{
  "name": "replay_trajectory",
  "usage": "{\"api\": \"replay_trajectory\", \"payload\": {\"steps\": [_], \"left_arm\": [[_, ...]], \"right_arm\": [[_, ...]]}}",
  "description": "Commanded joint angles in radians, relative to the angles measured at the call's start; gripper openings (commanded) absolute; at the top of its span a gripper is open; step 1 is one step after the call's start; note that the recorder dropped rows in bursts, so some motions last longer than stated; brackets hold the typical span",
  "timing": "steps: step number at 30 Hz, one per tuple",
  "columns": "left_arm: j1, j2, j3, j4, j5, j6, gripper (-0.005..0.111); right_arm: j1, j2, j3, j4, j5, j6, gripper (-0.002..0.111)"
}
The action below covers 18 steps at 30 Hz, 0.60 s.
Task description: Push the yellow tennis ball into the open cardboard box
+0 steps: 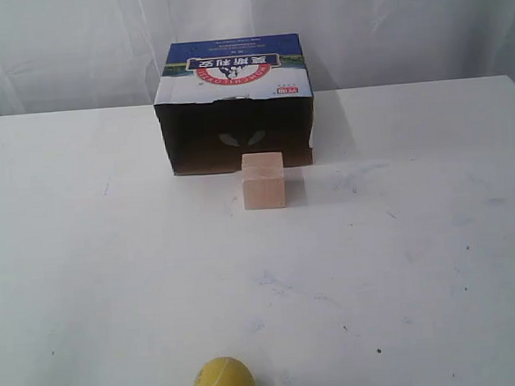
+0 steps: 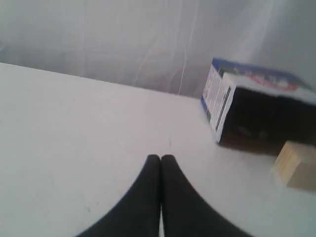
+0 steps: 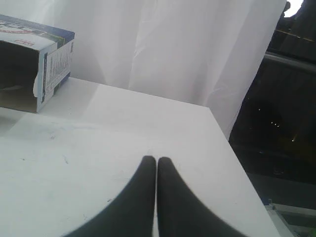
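The yellow tennis ball (image 1: pixel 223 382) rests on the white table at the front edge of the exterior view, left of centre. The open cardboard box (image 1: pixel 234 106) lies at the back with its dark opening facing the ball; it also shows as the box (image 2: pixel 256 106) and the box (image 3: pixel 32 61) in the wrist views. Neither arm appears in the exterior view. My left gripper (image 2: pixel 161 158) is shut with nothing in it, above bare table left of the box. My right gripper (image 3: pixel 156 159) is shut and empty too, near the table's right side. The ball is out of both wrist views.
A pale wooden cube (image 1: pixel 264 180) stands just in front of the box's opening, roughly between ball and box; the cube (image 2: pixel 296 165) also shows in the left wrist view. The table's right edge (image 3: pixel 232 148) drops off beside my right gripper. White curtains hang behind.
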Motion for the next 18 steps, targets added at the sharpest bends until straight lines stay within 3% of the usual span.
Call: {"api": "replay_trajectory", "payload": {"steps": [1,4,7,9,13,16,18], "left_arm": [[-0.001,-0.005,0.004,-0.074,-0.189,-0.121,0.0],[-0.001,0.004,-0.024,-0.074,-0.325,-0.151,0.0],[-0.001,0.108,-0.171,-0.037,-0.249,-0.132,0.0],[-0.001,0.245,-0.299,0.088,-0.15,-0.113,0.0],[-0.005,0.609,-0.631,0.315,0.239,-0.087,0.0],[-0.005,0.859,-0.811,0.281,0.458,0.085,0.0],[-0.005,0.978,-0.899,0.153,0.579,0.329,0.0]], "right_arm": [[-0.002,-0.005,-0.001,0.002,-0.013,-0.002,0.001],[-0.002,-0.005,-0.001,0.002,-0.013,-0.002,0.001],[-0.002,-0.005,-0.001,0.002,-0.011,-0.002,0.001],[-0.002,-0.005,-0.001,0.002,-0.011,-0.002,0.001],[-0.002,-0.005,-0.001,0.002,-0.011,-0.002,0.001],[-0.002,-0.005,-0.001,0.002,-0.011,-0.002,0.001],[-0.002,-0.005,-0.001,0.002,-0.011,-0.002,0.001]]}}
